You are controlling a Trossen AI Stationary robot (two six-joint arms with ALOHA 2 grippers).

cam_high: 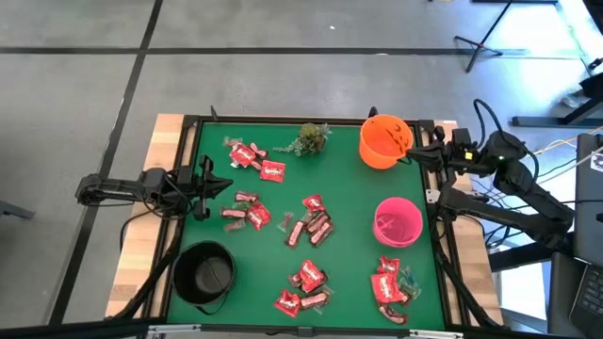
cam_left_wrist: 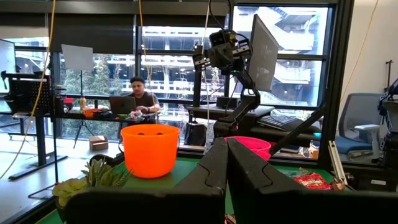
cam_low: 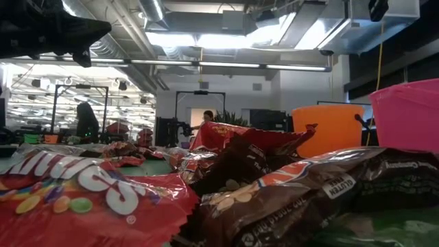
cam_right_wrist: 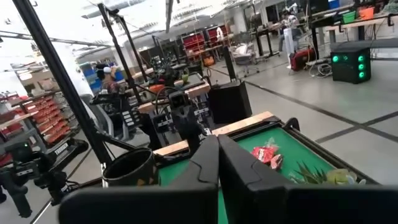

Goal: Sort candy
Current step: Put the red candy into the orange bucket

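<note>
Red and brown candy (cam_high: 307, 228) all over the green mat (cam_high: 349, 198), in loose clusters: one near the plant sprig (cam_high: 312, 138), one by the left edge, one mid-table, two along the near edge beside the black bowl (cam_high: 204, 273) and below the pink bowl (cam_high: 398, 222). Nothing visibly sorted yet. Orange bowl (cam_high: 384, 141) shows no sweets from above; pink one looks bare inside too; black one too dark to judge. So, by the look of it, barely begun, with every packet left to move.

Left gripper (cam_high: 211, 181) parked at the left edge of the mat, above the table, fingers pressed together in its wrist view and holding nothing. Right gripper (cam_high: 426, 155) at the right edge beside the orange bowl, likewise closed and empty. Neither touching any candy.

Remaining, as a judgement: picking each packet singly, red squares and dark bars into separate bowls, probably each arm taking the piles nearest its own side. Overlapping wrappers mid-table likely the fiddliest part.
</note>
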